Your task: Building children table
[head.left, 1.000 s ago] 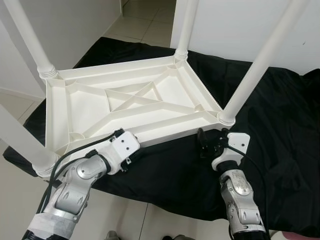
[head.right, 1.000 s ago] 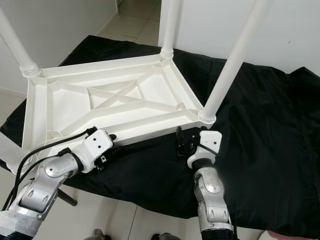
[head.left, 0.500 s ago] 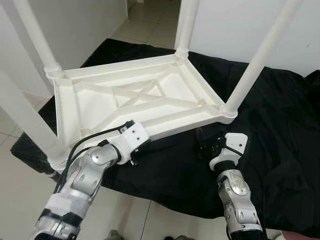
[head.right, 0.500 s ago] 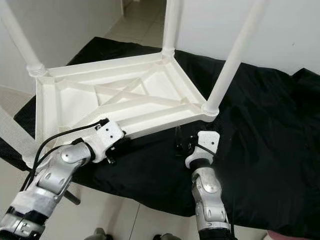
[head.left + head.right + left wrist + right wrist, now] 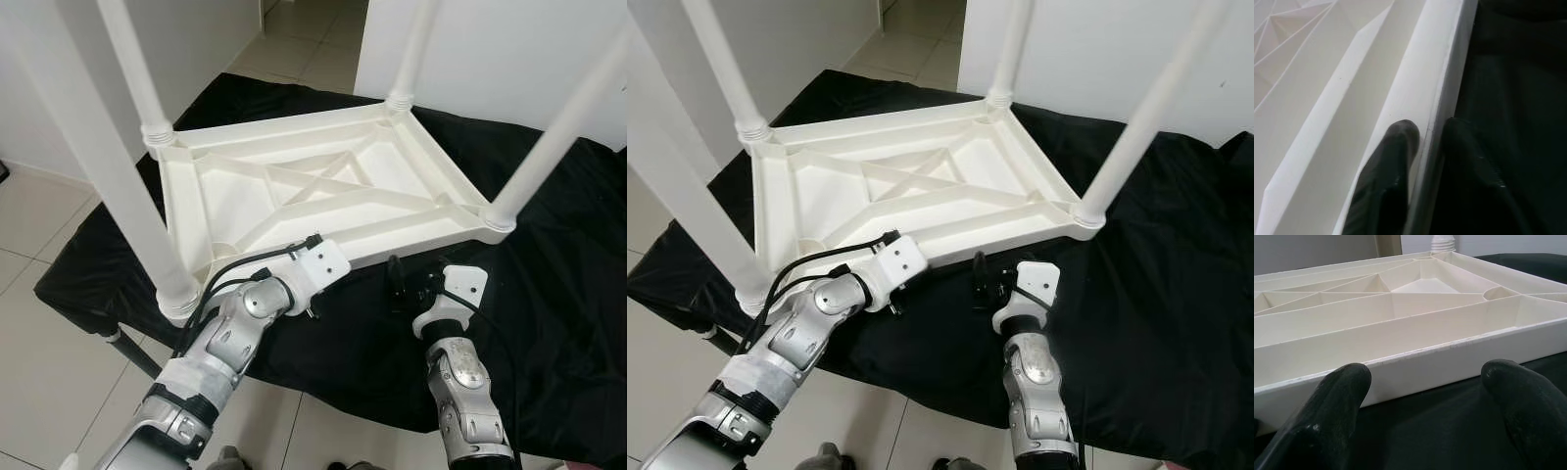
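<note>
The white children's table [image 5: 201,211] lies upside down on a black cloth [image 5: 549,294], its ribbed underside facing up. Its four white legs point upward: the near left leg [image 5: 108,166], the far left leg [image 5: 132,69], the far right leg [image 5: 411,49] and the near right leg [image 5: 558,137]. My left gripper [image 5: 1430,129] is shut on the near rim [image 5: 411,240], one finger inside and one outside. My right gripper [image 5: 1425,377] stands open on the cloth just in front of that rim [image 5: 1459,357], not touching it.
The cloth covers a low surface whose front edge [image 5: 323,392] runs just past my wrists. A dark support leg [image 5: 132,348] shows under its left corner. Tiled floor [image 5: 39,372] lies left and in front, with white walls [image 5: 490,49] behind.
The table has slid to the right across the cloth with my left gripper holding its near rim. My right gripper has stayed where it was. The camera has shifted too.
</note>
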Tool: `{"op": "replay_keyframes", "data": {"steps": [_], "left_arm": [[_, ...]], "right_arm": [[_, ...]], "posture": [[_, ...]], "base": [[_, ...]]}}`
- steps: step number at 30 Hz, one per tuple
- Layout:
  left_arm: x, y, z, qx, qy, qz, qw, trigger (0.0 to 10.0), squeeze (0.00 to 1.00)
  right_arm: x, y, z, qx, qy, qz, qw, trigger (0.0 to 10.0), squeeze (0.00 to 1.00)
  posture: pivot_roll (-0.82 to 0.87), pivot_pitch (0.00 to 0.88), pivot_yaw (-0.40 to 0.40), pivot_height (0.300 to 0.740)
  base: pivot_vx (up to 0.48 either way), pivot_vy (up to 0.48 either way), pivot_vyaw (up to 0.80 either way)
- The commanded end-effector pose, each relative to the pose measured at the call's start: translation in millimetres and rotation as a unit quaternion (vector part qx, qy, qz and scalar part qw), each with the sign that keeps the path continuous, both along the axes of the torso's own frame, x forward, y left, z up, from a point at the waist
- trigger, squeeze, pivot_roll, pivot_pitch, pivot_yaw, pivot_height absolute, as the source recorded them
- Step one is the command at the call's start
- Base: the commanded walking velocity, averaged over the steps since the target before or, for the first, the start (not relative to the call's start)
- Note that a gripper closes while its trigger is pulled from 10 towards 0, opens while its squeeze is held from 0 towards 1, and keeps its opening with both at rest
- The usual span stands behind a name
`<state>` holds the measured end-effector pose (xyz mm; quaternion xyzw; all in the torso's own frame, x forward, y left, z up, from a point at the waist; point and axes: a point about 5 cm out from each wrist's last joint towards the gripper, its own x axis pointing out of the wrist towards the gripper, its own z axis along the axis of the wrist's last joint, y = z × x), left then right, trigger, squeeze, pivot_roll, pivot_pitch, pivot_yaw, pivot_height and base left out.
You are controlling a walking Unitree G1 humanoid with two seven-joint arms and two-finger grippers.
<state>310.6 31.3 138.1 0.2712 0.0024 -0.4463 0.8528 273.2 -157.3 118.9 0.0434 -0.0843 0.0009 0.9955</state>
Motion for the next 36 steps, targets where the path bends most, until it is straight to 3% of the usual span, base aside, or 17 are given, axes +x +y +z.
{"op": "replay_keyframes", "data": {"steps": [1, 6, 7, 8, 9, 11, 15, 18, 20, 25, 28, 30, 31, 33, 34, 35, 36], "left_arm": [[-5.7, -10.3, 3.8, -0.013, -0.008, -0.038, 0.999, 10.0, 0.97], [-10.8, 3.1, 11.5, -0.072, -0.038, -0.026, 0.996, 10.0, 0.98], [-12.8, 7.3, 14.4, -0.09, -0.044, -0.018, 0.995, 10.0, 0.69], [-12.8, 7.3, 14.4, -0.09, -0.044, -0.018, 0.995, 10.0, 0.69], [-15.0, 10.8, 16.9, -0.105, -0.049, -0.011, 0.993, 10.0, 0.07], [-17.7, 13.8, 18.7, -0.115, -0.052, -0.008, 0.992, 10.0, 0.0], [-31.1, 22.6, 22.6, -0.135, -0.057, -0.01, 0.989, 10.0, 0.0], [-53.3, 42.1, 22.2, -0.146, -0.049, -0.012, 0.988, 10.0, 0.0], [-55.6, 44.7, 21.5, -0.145, -0.049, -0.012, 0.988, 10.0, 0.0], [-79.1, 71.7, 19.9, -0.193, 0.043, -0.008, 0.98, 10.0, 0.0], [-79.1, 71.7, 19.9, -0.193, 0.043, -0.008, 0.98, 10.0, 0.0], [-87.1, 77.7, 16.1, -0.191, 0.076, -0.015, 0.978, 10.0, 0.0], [-101.4, 89.3, 9.9, -0.173, 0.11, -0.026, 0.978, 10.0, 0.0], [-101.4, 89.3, 9.9, -0.173, 0.11, -0.026, 0.978, 10.0, 0.0], [-112.8, 103.0, 6.0, -0.153, 0.133, -0.029, 0.979, 10.0, 0.0], [-112.8, 103.0, 6.0, -0.153, 0.133, -0.029, 0.979, 10.0, 0.0], [-118.5, 119.8, 2.7, -0.122, 0.135, -0.018, 0.983, 10.0, 0.0]], "right_arm": [[-2.7, -1.5, -4.0, -0.001, 0.005, -0.003, 1.0, 10.0, 0.0], [0.6, 0.4, -3.9, -0.004, 0.006, 0.002, 1.0, 10.0, 0.0], [1.7, 1.1, -4.0, -0.005, 0.006, 0.003, 1.0, 10.0, 0.0], [1.7, 1.1, -4.0, -0.005, 0.006, 0.003, 1.0, 10.0, 0.0], [2.9, 1.5, -4.1, -0.01, 0.008, 0.005, 1.0, 10.0, 0.0], [4.1, 1.5, -4.7, -0.014, 0.011, 0.004, 1.0, 10.0, 0.0], [8.7, -3.0, -9.3, -0.036, 0.026, -0.015, 0.999, 10.0, 0.0], [15.6, -4.8, -13.6, -0.049, 0.041, -0.024, 0.998, 10.0, 0.0], [16.4, -4.2, -13.6, -0.05, 0.042, -0.023, 0.998, 10.0, 0.0], [24.8, 0.4, -21.4, -0.071, 0.067, -0.022, 0.995, 10.0, 0.0], [24.8, 0.4, -21.4, -0.071, 0.067, -0.022, 0.995, 10.0, 0.0], [26.5, 1.7, -22.2, -0.069, 0.069, -0.02, 0.995, 10.0, 0.0], [29.7, 4.4, -22.7, -0.07, 0.071, -0.015, 0.995, 10.0, 0.0], [29.7, 4.4, -22.7, -0.07, 0.071, -0.015, 0.995, 10.0, 0.0], [32.7, 6.6, -23.2, -0.07, 0.073, -0.009, 0.995, 10.0, 0.0], [32.7, 6.6, -23.2, -0.07, 0.073, -0.009, 0.995, 10.0, 0.0], [35.7, 8.1, -23.7, -0.07, 0.075, -0.006, 0.995, 10.0, 0.0]], "posture": [[-0.01, 0.122, -0.012, 0.74], [0.0, 0.121, -0.025, 0.74], [0.01, 0.122, -0.031, 0.74], [0.01, 0.122, -0.031, 0.74], [0.02, 0.122, -0.036, 0.74], [0.02, 0.122, -0.036, 0.74], [0.04, 0.126, -0.049, 0.74], [0.07, 0.13, -0.062, 0.74], [0.07, 0.13, -0.062, 0.74], [0.12, 0.136, -0.088, 0.74], [0.12, 0.136, -0.088, 0.74], [0.13, 0.137, -0.096, 0.74], [0.14, 0.141, -0.105, 0.74], [0.14, 0.141, -0.105, 0.74], [0.16, 0.145, -0.112, 0.74], [0.16, 0.145, -0.112, 0.74], [0.17, 0.146, -0.117, 0.74]], "base": [[0.0, 0.0, 0.0], [0.0, 0.0, 0.0], [0.0, 0.0, 0.0], [0.0, 0.0, 0.0], [0.0, 0.0, 0.0], [0.0, 0.0, 0.0], [0.0, 0.0, 0.0], [0.0, 0.0, 0.0], [0.0, 0.0, 0.0], [0.0, 0.0, 0.0], [0.0, 0.0, 0.0], [0.0, 0.0, 0.0], [0.0, 0.0, 0.0], [0.0, 0.0, 0.0], [0.0, 0.0, 0.0], [0.0, 0.0, 0.0], [0.0, 0.0, 0.0]]}}
